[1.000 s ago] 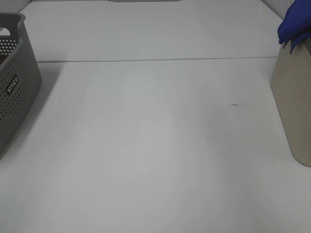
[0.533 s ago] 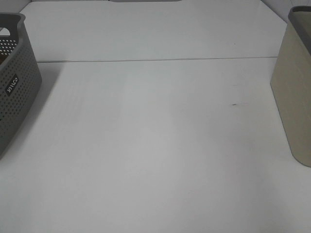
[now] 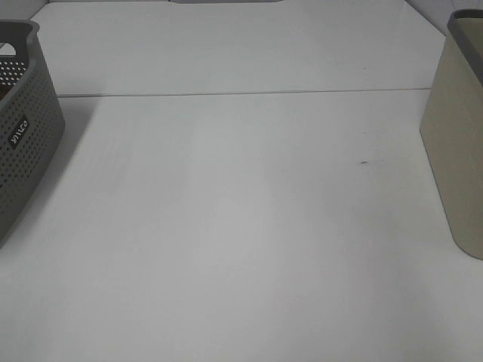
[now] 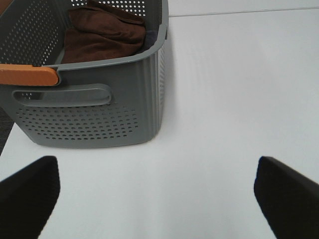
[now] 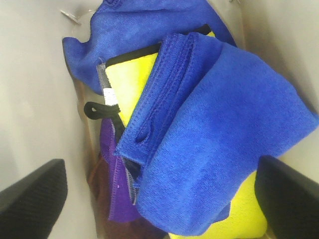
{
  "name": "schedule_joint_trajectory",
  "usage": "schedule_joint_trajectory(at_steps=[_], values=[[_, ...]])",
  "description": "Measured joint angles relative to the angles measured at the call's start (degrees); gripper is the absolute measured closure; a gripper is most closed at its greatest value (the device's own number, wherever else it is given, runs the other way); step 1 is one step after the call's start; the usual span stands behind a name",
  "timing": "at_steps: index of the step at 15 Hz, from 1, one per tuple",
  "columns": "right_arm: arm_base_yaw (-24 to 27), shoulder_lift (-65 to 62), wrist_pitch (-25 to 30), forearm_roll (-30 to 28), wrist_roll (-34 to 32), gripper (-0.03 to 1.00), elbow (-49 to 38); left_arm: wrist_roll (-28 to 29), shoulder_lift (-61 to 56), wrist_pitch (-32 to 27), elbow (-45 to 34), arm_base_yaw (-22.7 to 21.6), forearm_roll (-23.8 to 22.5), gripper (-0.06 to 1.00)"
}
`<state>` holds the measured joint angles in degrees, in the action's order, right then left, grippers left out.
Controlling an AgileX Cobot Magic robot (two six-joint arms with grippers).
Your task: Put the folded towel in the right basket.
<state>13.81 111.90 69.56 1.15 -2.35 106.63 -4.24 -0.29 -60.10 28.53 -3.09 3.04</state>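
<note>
The folded blue towel [image 5: 214, 129] lies in the beige basket [image 3: 455, 151] atop a yellow cloth [image 5: 129, 84] and a purple cloth [image 5: 112, 191], with the right gripper [image 5: 159, 199] above it, fingers apart, while well away from that basket the left gripper [image 4: 159, 194], fingers also apart, faces a grey basket [image 4: 99, 119] holding brown cloth [image 4: 104, 32].

White tabletop [image 3: 241, 226] with 1 thin seam [image 3: 241, 93], even light

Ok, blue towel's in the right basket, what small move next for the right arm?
Probably raise the right gripper straight up, clear of the basket. Its jaws stand open, gripping nothing, and the blue towel lies loose on the yellow towel inside, so the placing looks done.
</note>
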Motion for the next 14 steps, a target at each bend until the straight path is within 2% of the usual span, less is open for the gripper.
schedule_joint_trajectory(at_steps=[3, 6, 8, 11, 12, 13, 14], values=[[-0.1, -3.6, 0.1, 1.3, 0.1, 0.0, 0.0, 0.0, 0.0, 0.0, 0.0, 0.0, 0.0, -0.04], [-0.1, -15.9, 0.0, 3.7, 0.1, 0.0, -4.6, 0.0, 0.0, 0.0, 0.0, 0.0, 0.0, -0.04], [-2.0, -27.2, 0.0, 5.4, 1.3, 0.0, -15.9, 0.0, 0.0, 0.0, 0.0, 0.0, 0.0, -0.04], [-6.7, -46.7, -5.5, 4.4, 2.8, 0.0, -34.1, 0.0, 0.0, 0.0, 0.0, 0.0, 0.0, -0.04], [-7.7, -54.0, -6.6, 4.6, 3.2, 0.0, -39.8, 0.0, 0.0, 0.0, 0.0, 0.0, 0.0, -0.04], [-8.0, -66.9, -7.0, 5.8, 3.2, 0.0, -49.0, 0.0, 0.0, 0.0, 0.0, 0.0, 0.0, -0.04], [-8.0, -73.6, -7.0, 5.8, 3.5, 0.0, -53.1, 0.0, 0.0, 0.0, 0.0, 0.0, 0.0, -0.04]])
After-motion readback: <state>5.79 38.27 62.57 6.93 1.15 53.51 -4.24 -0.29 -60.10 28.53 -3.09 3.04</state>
